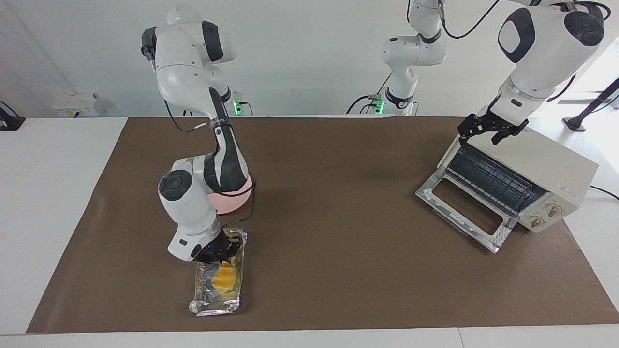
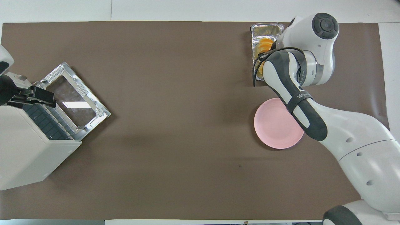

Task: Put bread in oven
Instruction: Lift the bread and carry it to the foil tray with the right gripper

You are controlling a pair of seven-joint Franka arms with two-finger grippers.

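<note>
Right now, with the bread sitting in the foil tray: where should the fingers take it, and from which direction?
Take the bread across its narrow width near mid-length, coming straight down from above. It lies lengthwise in the foil tray, whose raised walls block a sideways approach, and the overlapping slices would likely fan apart if pinched end to end. The right gripper already holds it at the end nearest the robots.

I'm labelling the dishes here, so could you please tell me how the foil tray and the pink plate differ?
The foil tray is crinkled, silver and rectangular; the pink plate is smooth and round. The foil tray holds the bread; the visible part of the pink plate is bare. The pink plate lies nearer the robots. Both rest on the brown mat.
</note>
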